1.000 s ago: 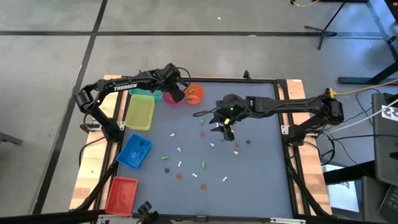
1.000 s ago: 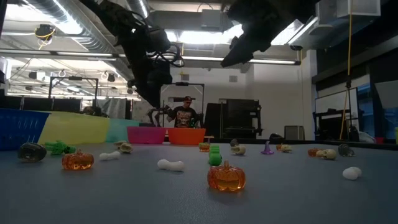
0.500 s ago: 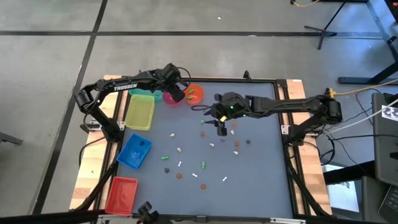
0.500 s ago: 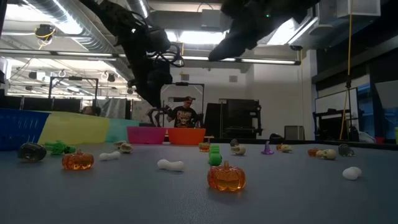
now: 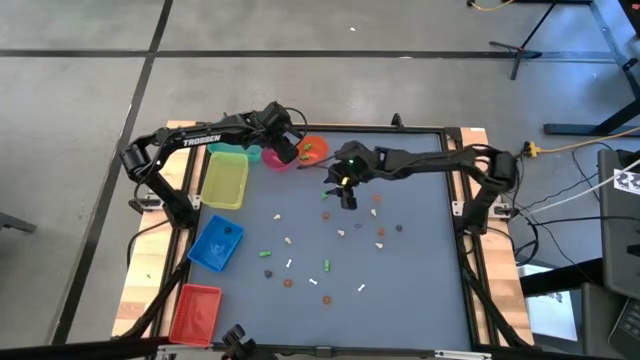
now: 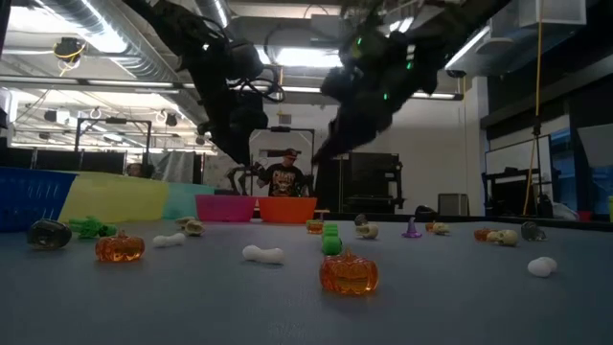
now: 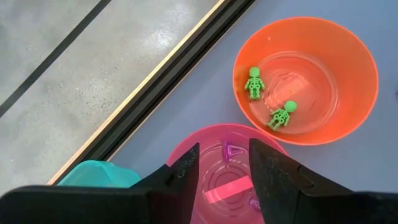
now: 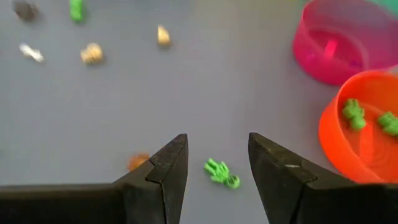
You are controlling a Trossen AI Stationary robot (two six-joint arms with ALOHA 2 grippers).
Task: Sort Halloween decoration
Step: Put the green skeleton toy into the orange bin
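Right hand (image 8: 214, 163) swung toward orange bowl (image 7: 364, 93) holding two green skeletons (image 7: 254, 82).

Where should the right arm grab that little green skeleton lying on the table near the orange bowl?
Grip the green skeleton across its narrow torso, coming straight down from above. It lies flat on the table, clear of the orange bowl, so nothing blocks a top approach. The right gripper already hangs over it with jaws open either side.
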